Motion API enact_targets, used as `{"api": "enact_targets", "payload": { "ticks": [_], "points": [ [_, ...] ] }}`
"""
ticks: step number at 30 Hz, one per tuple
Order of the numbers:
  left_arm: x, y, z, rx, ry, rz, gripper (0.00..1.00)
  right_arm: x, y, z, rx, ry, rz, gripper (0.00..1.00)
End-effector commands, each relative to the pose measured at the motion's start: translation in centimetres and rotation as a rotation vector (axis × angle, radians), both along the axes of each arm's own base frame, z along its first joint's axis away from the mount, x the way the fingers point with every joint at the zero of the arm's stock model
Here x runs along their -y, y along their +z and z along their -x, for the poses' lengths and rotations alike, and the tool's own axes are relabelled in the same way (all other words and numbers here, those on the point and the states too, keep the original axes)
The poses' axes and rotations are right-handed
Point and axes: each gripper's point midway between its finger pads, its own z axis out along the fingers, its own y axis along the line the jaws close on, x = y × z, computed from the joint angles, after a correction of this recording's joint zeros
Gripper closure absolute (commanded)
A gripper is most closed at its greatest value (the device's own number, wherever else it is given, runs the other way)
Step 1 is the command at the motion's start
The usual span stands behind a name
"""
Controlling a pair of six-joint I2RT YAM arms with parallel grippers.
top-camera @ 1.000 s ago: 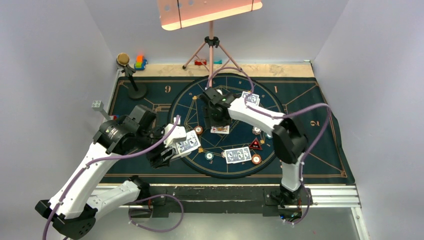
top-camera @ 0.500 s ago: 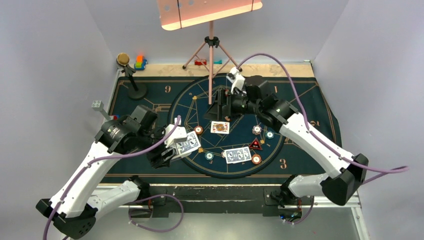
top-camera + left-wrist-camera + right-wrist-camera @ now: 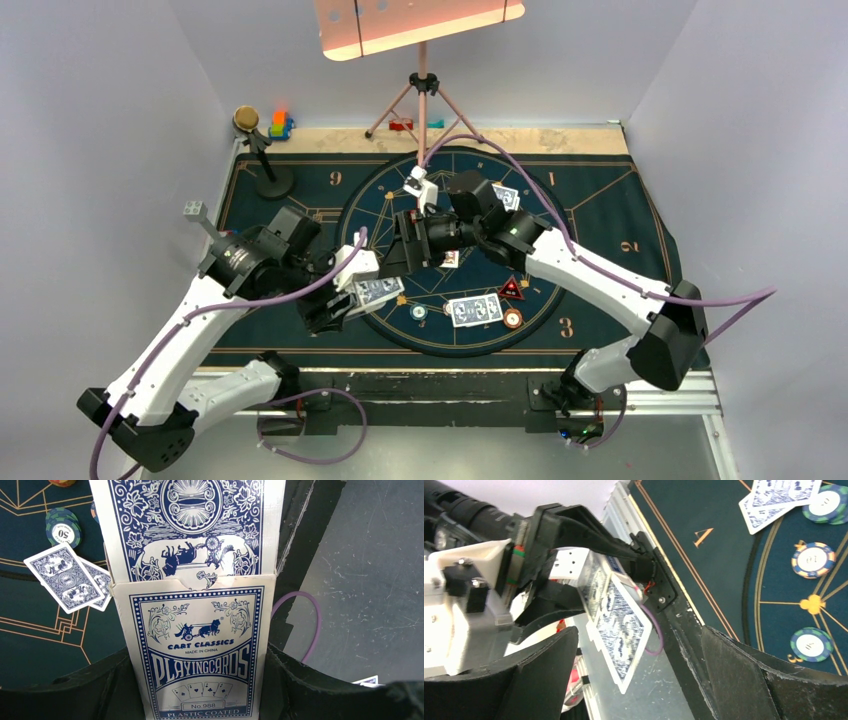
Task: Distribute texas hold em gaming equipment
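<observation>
My left gripper [image 3: 345, 298] is shut on a blue-and-white playing card box [image 3: 197, 650], and the cards [image 3: 200, 530] stick out of its open top. My right gripper [image 3: 398, 255] is open and faces that box [image 3: 619, 630] at close range without touching it; its fingers [image 3: 544, 675] stand wide apart. A face-up card [image 3: 450, 258] lies at the mat's centre. Two face-down cards [image 3: 475, 310] lie near the front beside a red-edged triangular marker [image 3: 511, 290]. An orange chip [image 3: 513, 318] and a teal chip [image 3: 419, 312] rest nearby. More face-down cards [image 3: 505, 197] lie at the far side.
The dark mat [image 3: 600, 200] covers the table. A pink tripod stand [image 3: 422, 100] rises at the back centre. A black stand [image 3: 262, 150] and coloured blocks [image 3: 280, 125] sit at the back left. A metal rail [image 3: 660, 390] runs along the near edge.
My right gripper left the face-up card on the mat, opened wide, lifted away, then swung left toward the box in my left gripper. The left arm barely moved.
</observation>
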Motion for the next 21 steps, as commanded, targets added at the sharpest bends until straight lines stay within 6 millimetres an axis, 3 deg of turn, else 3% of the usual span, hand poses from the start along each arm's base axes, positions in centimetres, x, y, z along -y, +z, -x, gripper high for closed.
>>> {"api": "enact_targets", "payload": {
  "ticks": [1, 7, 11, 21],
  "points": [
    [0.6, 1.2, -0.9, 0.052, -0.006, 0.039, 1.00, -1.4, 1.3, 1.1, 0.011, 0.063, -0.075, 0.02],
    [0.7, 1.5, -1.1, 0.060, -0.004, 0.043, 1.00, -1.8, -0.6, 1.2, -0.015, 0.062, -0.030, 0.02],
    [0.7, 1.6, -1.0, 0.063, -0.006, 0.047, 1.00, -1.4, -1.8, 1.0, -0.016, 0.051, 0.022, 0.15],
    [0.7, 1.8, -0.7, 0.062, -0.009, 0.055, 1.00, -0.3, -1.1, 0.0, 0.040, -0.016, 0.079, 0.36]
  ]
}}
